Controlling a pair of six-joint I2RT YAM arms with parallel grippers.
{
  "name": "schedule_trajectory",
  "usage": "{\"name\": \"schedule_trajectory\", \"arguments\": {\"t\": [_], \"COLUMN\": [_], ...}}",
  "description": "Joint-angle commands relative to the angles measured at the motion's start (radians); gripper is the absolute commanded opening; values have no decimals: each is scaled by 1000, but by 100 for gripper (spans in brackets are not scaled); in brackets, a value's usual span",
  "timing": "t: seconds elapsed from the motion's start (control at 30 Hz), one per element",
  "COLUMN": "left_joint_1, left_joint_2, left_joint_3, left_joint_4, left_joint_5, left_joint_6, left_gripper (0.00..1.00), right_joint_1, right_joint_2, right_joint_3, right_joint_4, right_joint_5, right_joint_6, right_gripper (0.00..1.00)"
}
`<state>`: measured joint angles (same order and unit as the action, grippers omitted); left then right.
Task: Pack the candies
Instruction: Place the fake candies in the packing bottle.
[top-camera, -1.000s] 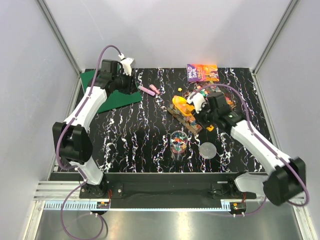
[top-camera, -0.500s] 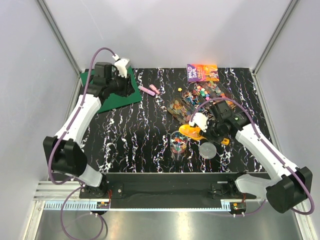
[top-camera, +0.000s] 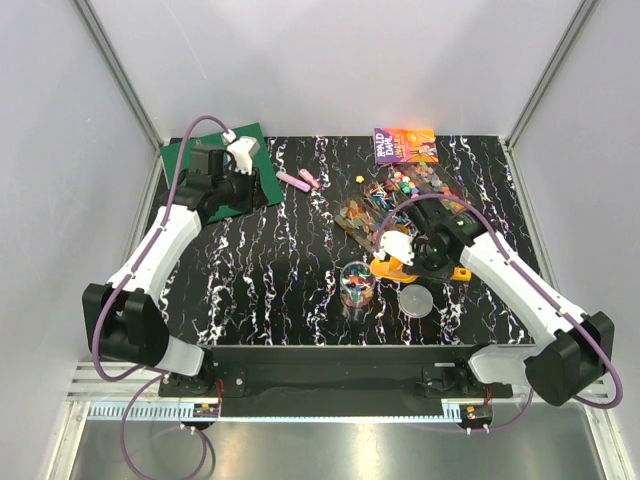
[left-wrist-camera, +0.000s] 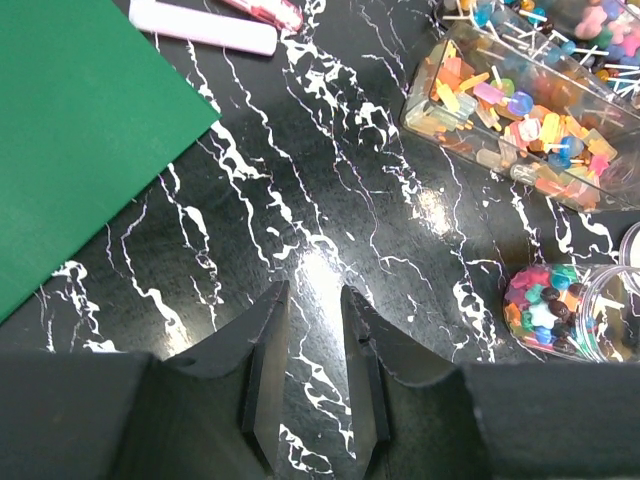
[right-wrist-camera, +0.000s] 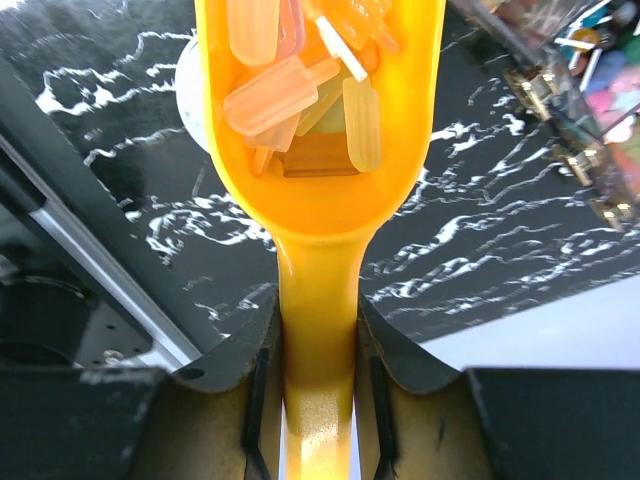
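Note:
My right gripper (top-camera: 408, 262) is shut on the handle of a yellow scoop (top-camera: 385, 266). In the right wrist view the scoop (right-wrist-camera: 320, 170) holds several pink, orange and yellow candies (right-wrist-camera: 290, 90); its handle sits between my jaws (right-wrist-camera: 318, 330). The scoop hangs just right of a clear cup (top-camera: 356, 285) partly filled with multicoloured candies. More candies fill a clear box (top-camera: 360, 218) and lie in other clear boxes (top-camera: 415, 183). My left gripper (top-camera: 258, 185) hovers by the green mat, its jaws (left-wrist-camera: 315, 300) a narrow gap apart and empty. The cup (left-wrist-camera: 560, 310) and the box (left-wrist-camera: 520, 110) show to its right.
A white round lid (top-camera: 416, 299) lies right of the cup. A green mat (top-camera: 225, 175) lies at the back left, with pink highlighter pens (top-camera: 298, 180) beside it. A colourful book (top-camera: 404, 145) lies at the back. The table's front edge runs just below the cup.
My right gripper has carried the loaded scoop from the candy box towards the front and right to beside the cup. My left arm has drawn back a little over the green mat.

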<state>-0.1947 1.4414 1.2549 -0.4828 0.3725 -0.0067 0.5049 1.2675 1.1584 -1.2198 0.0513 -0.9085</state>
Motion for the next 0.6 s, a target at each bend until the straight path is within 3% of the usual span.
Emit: {"name": "schedule_trajectory", "arguments": {"t": [0.0, 0.27, 0.57], "left_joint_1": [9, 17, 29], "left_joint_2": [-49, -64, -82], "left_joint_3": [-8, -28, -60], "left_joint_4": [69, 92, 110], "left_joint_5": [-3, -10, -11], "left_joint_6": [-29, -38, -52], "left_gripper": [31, 32, 31], "right_joint_1": [38, 92, 181], "right_joint_2": [21, 6, 122], "right_joint_3": [64, 64, 173], "right_joint_4": [-50, -98, -144], "right_joint_5": [102, 188, 260], "right_joint_6": [-69, -193, -184], "right_gripper": [0, 0, 0]}}
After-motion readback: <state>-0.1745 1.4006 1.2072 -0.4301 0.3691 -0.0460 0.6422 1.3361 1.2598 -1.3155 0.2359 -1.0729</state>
